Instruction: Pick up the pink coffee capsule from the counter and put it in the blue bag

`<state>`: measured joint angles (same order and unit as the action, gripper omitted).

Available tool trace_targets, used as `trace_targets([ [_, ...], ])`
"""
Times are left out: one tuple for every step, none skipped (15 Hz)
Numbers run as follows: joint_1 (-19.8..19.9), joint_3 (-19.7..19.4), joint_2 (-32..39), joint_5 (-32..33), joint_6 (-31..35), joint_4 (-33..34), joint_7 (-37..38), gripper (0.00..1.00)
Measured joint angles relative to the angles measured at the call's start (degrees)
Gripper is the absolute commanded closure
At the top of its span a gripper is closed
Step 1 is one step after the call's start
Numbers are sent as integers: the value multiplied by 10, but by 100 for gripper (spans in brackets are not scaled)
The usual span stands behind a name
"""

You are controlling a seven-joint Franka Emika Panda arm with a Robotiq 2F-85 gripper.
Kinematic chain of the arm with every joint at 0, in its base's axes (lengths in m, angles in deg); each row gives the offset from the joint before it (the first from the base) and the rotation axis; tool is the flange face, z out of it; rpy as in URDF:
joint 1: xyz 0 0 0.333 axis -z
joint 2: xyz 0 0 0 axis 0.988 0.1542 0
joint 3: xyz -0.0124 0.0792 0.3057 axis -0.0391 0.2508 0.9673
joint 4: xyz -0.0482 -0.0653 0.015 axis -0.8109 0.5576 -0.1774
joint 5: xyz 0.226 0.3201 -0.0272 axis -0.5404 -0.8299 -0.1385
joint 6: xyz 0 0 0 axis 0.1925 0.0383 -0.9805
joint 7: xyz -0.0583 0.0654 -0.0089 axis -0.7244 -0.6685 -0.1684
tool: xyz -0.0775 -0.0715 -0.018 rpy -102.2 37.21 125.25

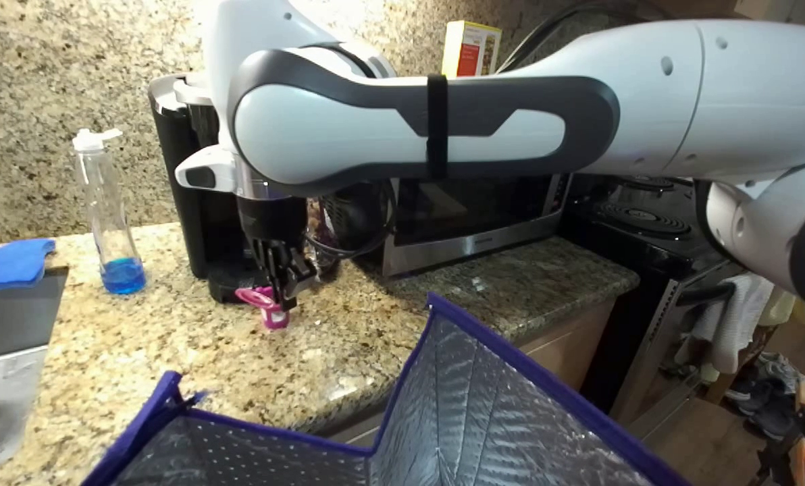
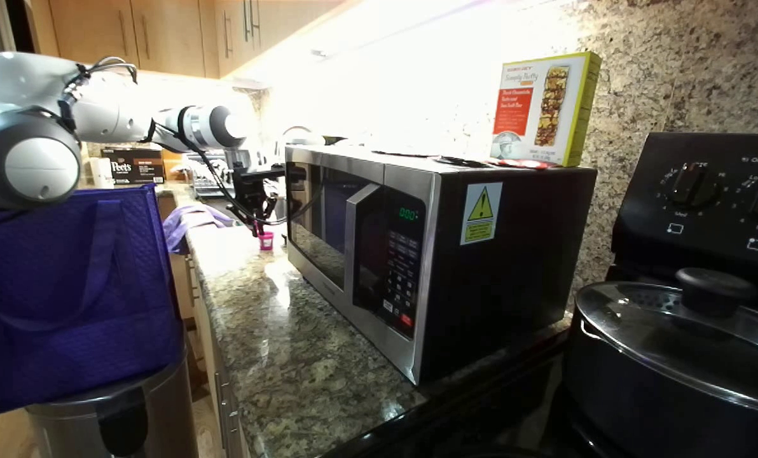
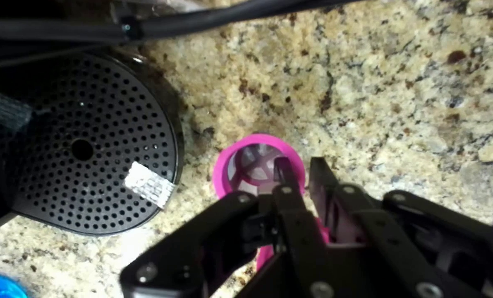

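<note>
The pink coffee capsule [image 3: 250, 163] stands upright on the speckled granite counter [image 1: 240, 385], its mouth facing up. Its lid [image 1: 256, 295] hangs open to one side in an exterior view. My gripper [image 3: 300, 159] points down with its jaws a narrow gap apart, straddling the capsule's rim. One finger reaches inside the cup; the other is outside, with a thin strip of space showing between it and the rim. Both exterior views show the gripper [image 2: 257, 230] right at the capsule. The blue bag [image 1: 510, 356] gapes in front of the counter, its silvery lining showing.
A black coffee maker [image 1: 185, 182] rises close behind the capsule, its perforated drip tray [image 3: 101, 124] beside it. The clear bottle with blue liquid [image 1: 123, 275] and a blue cloth [image 1: 16, 263] lie towards the sink. A microwave [image 2: 398, 191] occupies the counter on the opposite side.
</note>
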<state>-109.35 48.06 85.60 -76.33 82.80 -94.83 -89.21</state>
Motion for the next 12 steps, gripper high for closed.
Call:
trace_targets([
  [0,-1,0,0,3,0,2,97],
  [-1,-1,-1,0,3,0,5,92],
  [-1,-3,-2,1,3,0,8,93],
  [-2,-3,-4,1,3,0,12,90],
  [-3,-4,-5,1,3,0,15,91],
  [-3,-5,-5,1,3,0,17,90],
  [-4,-5,-5,1,3,0,19,91],
  [-5,-6,-6,1,3,0,23,91],
  [-7,-8,-5,1,-2,3,28,92],
  [-9,-9,-7,1,-4,4,40,92],
  [-12,-11,-10,1,-4,4,56,92],
  [-16,-13,-12,1,-9,10,76,81],
])
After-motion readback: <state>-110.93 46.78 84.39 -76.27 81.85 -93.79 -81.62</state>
